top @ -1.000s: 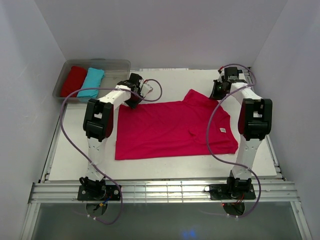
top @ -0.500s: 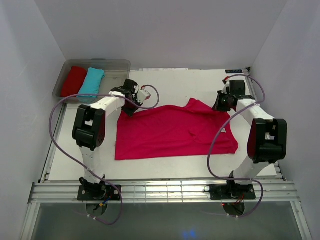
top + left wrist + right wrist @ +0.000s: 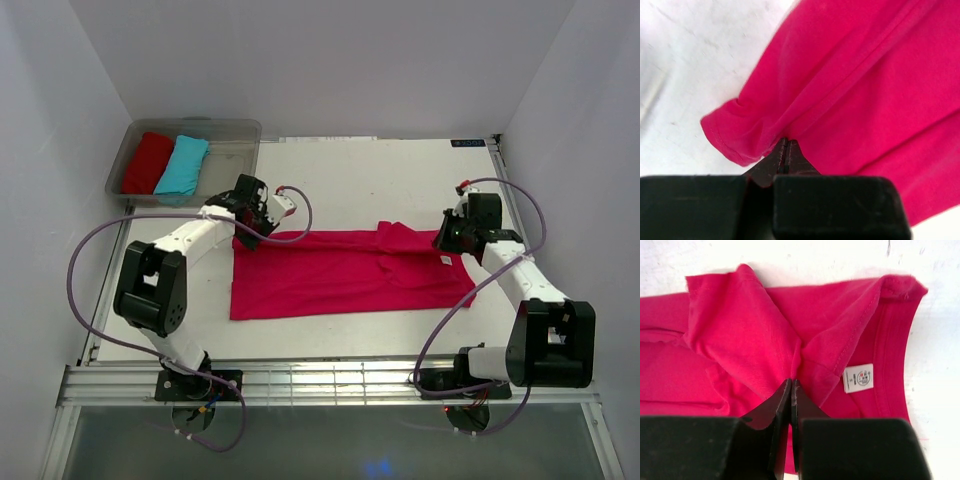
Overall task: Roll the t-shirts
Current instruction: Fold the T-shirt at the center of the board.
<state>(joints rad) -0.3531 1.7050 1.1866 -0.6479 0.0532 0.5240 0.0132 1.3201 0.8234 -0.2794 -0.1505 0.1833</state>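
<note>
At the far left corner of the table (image 3: 370,180), seen from overhead, a clear plastic bin (image 3: 236,150) holds a dark red t-shirt (image 3: 147,162) and a turquoise t-shirt (image 3: 182,165), both bundled and lying side by side against its left half; the bin's right half is bare. The magenta t-shirt (image 3: 330,278) lies on the middle of the table, its far edge folded toward the near side in a narrow band. The left gripper (image 3: 254,228) sits at the shirt's far left corner and the right gripper (image 3: 447,241) at its far right, near the neck.

From the left wrist, the left gripper (image 3: 786,145) is clenched, its fingertips pinching a fold of the magenta t-shirt (image 3: 855,90) just beside the bottom hem (image 3: 720,137), with white table (image 3: 690,60) beyond.

From the right wrist, the right gripper (image 3: 791,385) is clamped on a ridge of the magenta t-shirt (image 3: 735,340), gathered cloth rising from its tips. A small white label (image 3: 859,377) shows just inside the collar (image 3: 895,350), to the right of the fingers.
</note>
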